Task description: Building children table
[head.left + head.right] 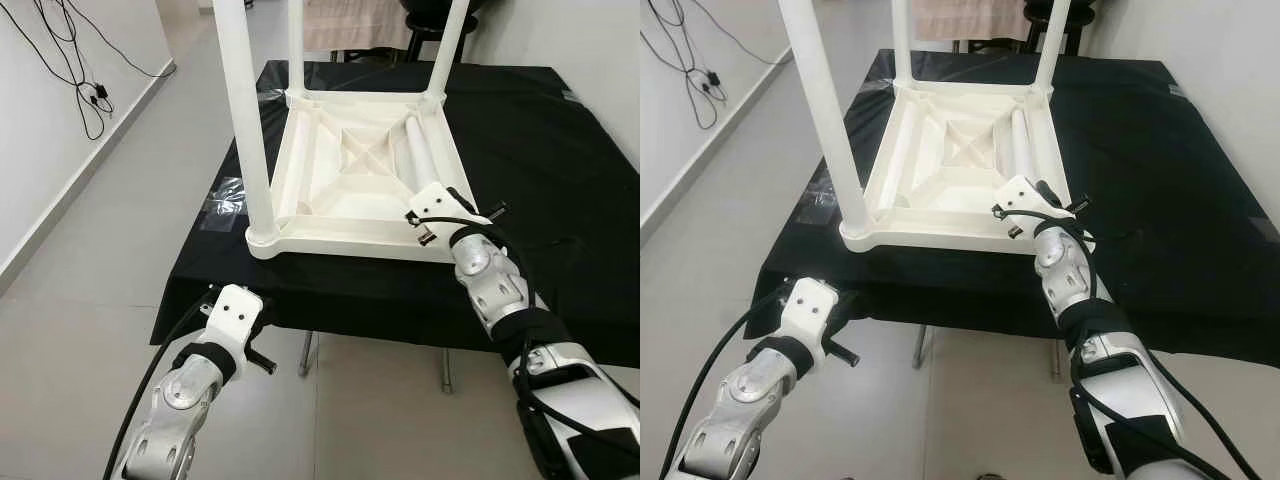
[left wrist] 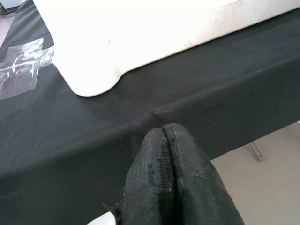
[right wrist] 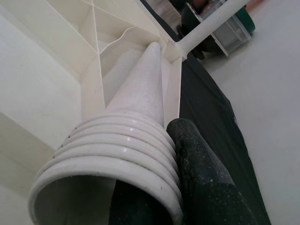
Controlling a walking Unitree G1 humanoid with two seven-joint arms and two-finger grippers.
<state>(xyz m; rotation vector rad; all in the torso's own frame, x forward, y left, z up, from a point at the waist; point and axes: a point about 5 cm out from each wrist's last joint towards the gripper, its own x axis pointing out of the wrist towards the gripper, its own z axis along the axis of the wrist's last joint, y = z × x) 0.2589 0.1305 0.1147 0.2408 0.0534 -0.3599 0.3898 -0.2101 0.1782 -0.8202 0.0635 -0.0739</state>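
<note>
A white plastic children's table (image 1: 350,170) is seen upside down on a counter (image 1: 540,130) covered with black cloth, its ribbed underside facing up. Three white legs are screwed into its corners and stand upright: one at the near left corner (image 1: 245,110) and two at the far corners. A fourth loose leg (image 3: 136,108) is laid inside the tabletop along its right rim, its threaded, ridged end pointing toward the near right corner. The right gripper (image 3: 187,187) is placed at that near right corner, and its jaws are closed on the wall of the hollow threaded end of the loose leg, one black finger (image 3: 201,164) inside it and the other pressed against the ridges. The left gripper (image 2: 168,136) is held low at the counter's near edge, just below the table's near left corner, its jaws pressed together with nothing between them. Clear plastic wrapping (image 1: 222,200) is lying on the cloth left of the table. Black cables (image 1: 70,70) are hung on the left wall.
</note>
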